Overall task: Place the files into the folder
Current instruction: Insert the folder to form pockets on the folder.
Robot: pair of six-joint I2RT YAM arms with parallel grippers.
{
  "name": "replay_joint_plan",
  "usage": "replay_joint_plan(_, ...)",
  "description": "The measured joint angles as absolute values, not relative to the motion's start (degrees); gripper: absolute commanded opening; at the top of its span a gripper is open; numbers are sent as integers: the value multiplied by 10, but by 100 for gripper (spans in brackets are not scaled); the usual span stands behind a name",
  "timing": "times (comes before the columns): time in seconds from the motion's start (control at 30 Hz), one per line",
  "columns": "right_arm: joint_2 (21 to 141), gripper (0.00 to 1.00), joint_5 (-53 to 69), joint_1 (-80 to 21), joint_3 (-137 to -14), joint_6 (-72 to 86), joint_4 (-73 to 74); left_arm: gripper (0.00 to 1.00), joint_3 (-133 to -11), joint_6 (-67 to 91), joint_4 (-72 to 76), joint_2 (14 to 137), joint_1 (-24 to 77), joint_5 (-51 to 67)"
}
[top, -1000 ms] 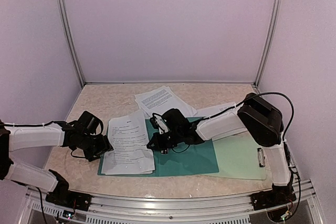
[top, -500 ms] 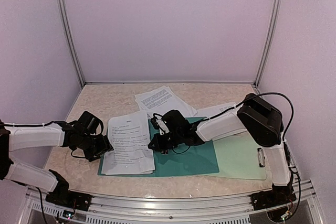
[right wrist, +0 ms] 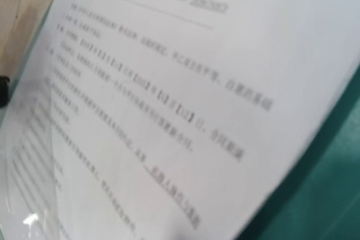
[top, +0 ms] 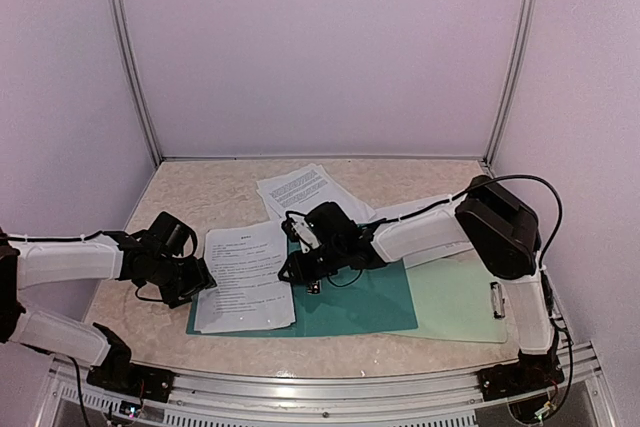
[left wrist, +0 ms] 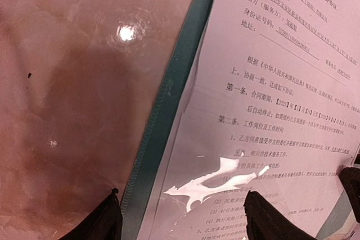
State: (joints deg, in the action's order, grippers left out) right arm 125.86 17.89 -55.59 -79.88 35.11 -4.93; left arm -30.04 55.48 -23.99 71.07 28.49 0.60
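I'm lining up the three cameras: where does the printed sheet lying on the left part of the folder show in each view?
Top external: the sheet lies left of centre.
Left wrist: the sheet fills the right half.
Right wrist: the sheet fills most of the frame.
Shared landmark: the teal folder under it.

The top view is evenly, softly lit with a pale violet cast; shadows on the worktop (top: pixel 190 197) are faint. The left wrist view is dim and reddish, with one round glare spot on the worktop and a white glare patch on the files (left wrist: pixel 270 111); print there is sharp. The right wrist view is soft: print blurs toward the lower edge, and the folder (right wrist: pixel 315 195) is out of focus.
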Motion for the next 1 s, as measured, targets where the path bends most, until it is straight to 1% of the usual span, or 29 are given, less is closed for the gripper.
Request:
replay_joint_plan(0.17,1243,28,185,-556,-778,345,-40,72,-300,555,-240,710,286,6)
replay_joint_plan(0.4,1207,28,199,-561,-727,350,-41,72,-300,555,-241,710,286,6)
replay_joint_plan(0.83,1189,27,216,-582,-690,367,-52,72,-300,555,-241,710,287,6)
replay_joint_plan(1.0,1176,19,207,-592,-675,370,-46,72,-300,555,-241,710,287,6)
